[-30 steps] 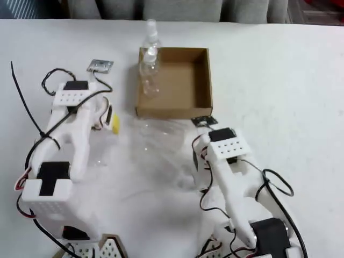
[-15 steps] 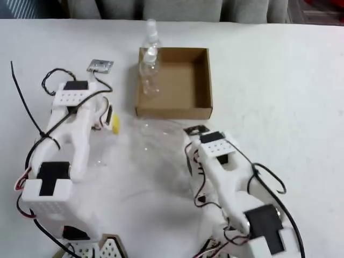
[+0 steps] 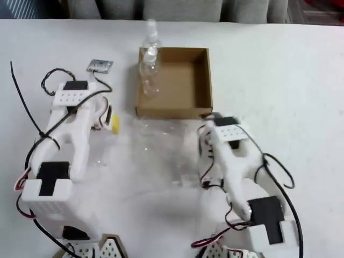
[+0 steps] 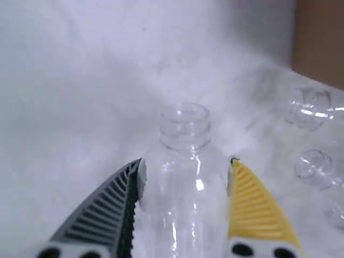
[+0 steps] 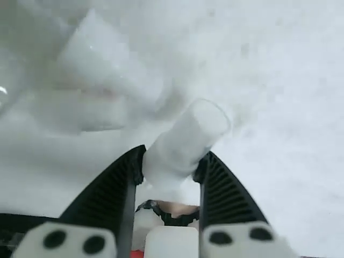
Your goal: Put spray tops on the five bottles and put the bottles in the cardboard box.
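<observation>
While the left pincer [image 4: 185, 164] is clenched around a clear bottle [image 4: 185, 129] (neck open, no top on it), the right pincer [image 5: 172, 158] grasps a white spray top [image 5: 191, 134], which juts out past its fingertips. Between the two pincers, more uncapped bottles [image 3: 161, 141] lie on the white table [image 3: 279, 70]. The cardboard box [image 3: 174, 112] sits just ahead of the right pincer. Two topped bottles stand inside it, against the wall on the left pincer's side.
</observation>
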You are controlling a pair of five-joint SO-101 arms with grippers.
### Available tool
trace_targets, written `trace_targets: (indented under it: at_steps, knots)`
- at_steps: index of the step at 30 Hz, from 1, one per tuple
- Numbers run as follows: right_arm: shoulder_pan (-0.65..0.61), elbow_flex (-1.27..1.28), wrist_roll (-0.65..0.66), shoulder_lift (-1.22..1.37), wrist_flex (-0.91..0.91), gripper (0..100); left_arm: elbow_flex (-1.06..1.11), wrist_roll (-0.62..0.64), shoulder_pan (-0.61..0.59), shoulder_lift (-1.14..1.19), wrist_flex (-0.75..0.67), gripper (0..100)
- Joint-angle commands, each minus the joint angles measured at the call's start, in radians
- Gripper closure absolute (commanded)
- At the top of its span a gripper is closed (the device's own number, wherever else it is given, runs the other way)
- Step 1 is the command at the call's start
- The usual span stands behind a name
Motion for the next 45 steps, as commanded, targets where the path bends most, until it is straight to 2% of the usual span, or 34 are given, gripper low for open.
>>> trace_targets:
  at_steps: [1,8,11,13,16,21,25,30,37,45]
  knots:
    - [0.117,-0.066,0.153,-0.094,0.038,98.2,0.002,0.006,-0.015,-0.062,-0.021,98]
    - [0.420,-0.133,0.736,-0.183,0.047,98.1,0.028,0.006,-0.010,-0.064,-0.041,98]
    - [0.533,-0.141,0.899,-0.182,0.030,98.1,0.028,0.006,-0.015,-0.064,-0.041,98]
    - [0.590,-0.137,0.945,-0.180,-0.022,98.0,0.028,0.006,-0.013,-0.064,-0.041,98]
    - [0.648,-0.091,0.948,-0.180,-0.116,95.8,0.028,0.006,-0.013,-0.064,-0.041,98]
    - [0.691,0.055,0.947,-0.180,-0.302,80.4,0.028,0.006,-0.015,-0.064,-0.040,98]
    - [0.713,0.101,0.919,-0.182,-0.384,75.5,0.029,0.006,-0.015,-0.064,-0.037,98]
    - [0.763,0.049,0.801,-0.193,-0.375,72.4,0.031,0.006,-0.016,-0.064,-0.035,98]
    - [0.835,-0.072,0.632,-0.193,-0.203,79.4,0.031,0.006,-0.016,-0.064,-0.035,98]
    - [0.783,-0.083,0.623,-0.182,-0.170,80.0,0.031,0.006,-0.016,-0.064,-0.035,98]
